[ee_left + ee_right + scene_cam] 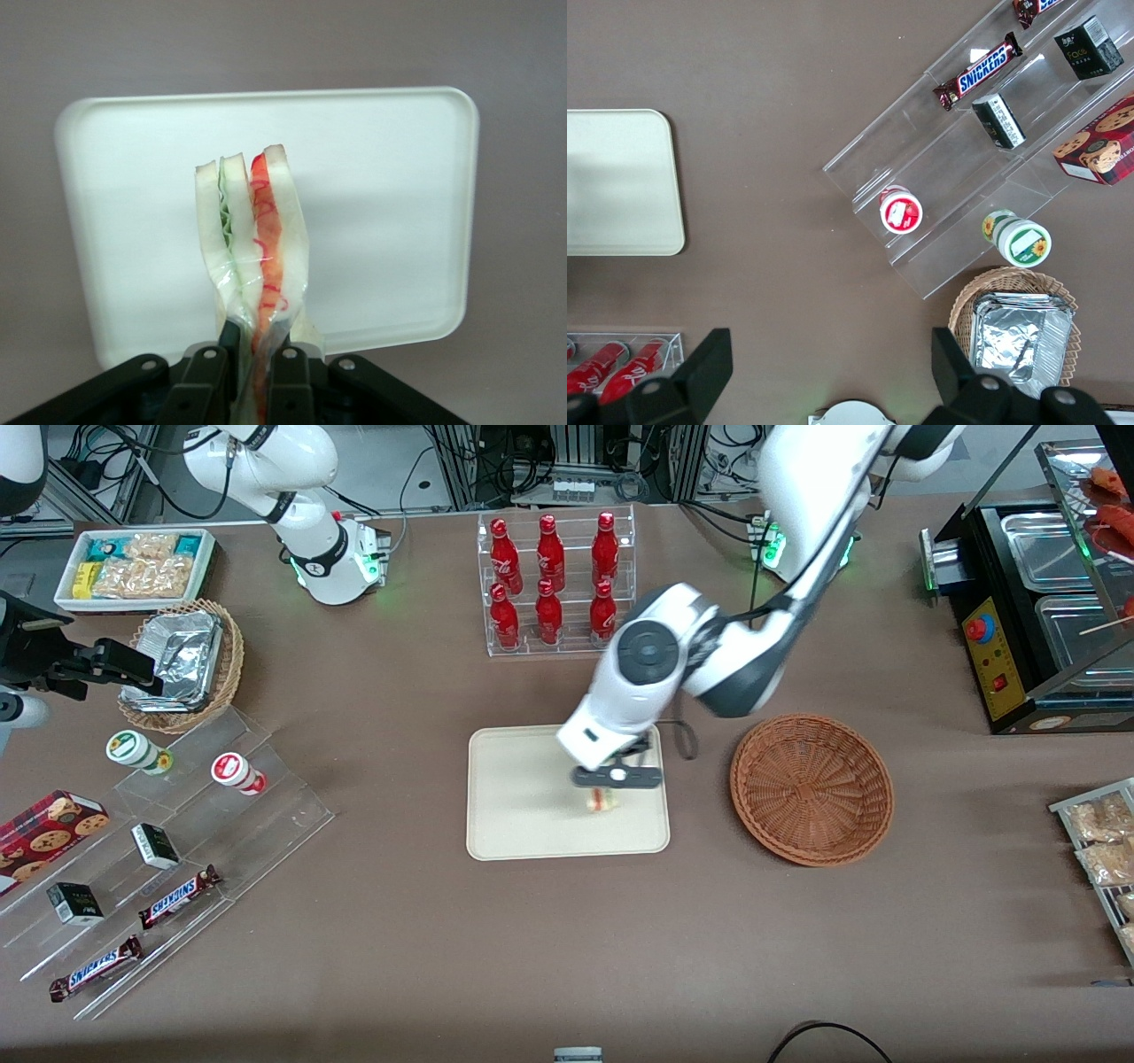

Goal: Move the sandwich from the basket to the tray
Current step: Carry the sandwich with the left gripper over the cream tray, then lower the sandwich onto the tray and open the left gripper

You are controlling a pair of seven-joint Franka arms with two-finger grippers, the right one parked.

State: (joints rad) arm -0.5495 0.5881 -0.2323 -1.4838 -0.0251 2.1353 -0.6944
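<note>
My left gripper [606, 786] is shut on the sandwich [602, 802], a wrapped wedge of pale bread with red-orange and green layers, and holds it over the cream-white tray [523, 815], near the tray's middle. In the left wrist view the sandwich [257, 239] sticks out from between the black fingers [205, 376], with the tray [381, 204] under it. The round reddish-brown wicker basket [811, 786] stands beside the tray toward the working arm's end of the table and has nothing in it.
A clear rack of red bottles [554, 583] stands farther from the front camera than the tray. A clear stepped shelf with snacks [159, 850] and a tan wicker basket with foil [182, 664] lie toward the parked arm's end. A black warmer [1036, 611] stands at the working arm's end.
</note>
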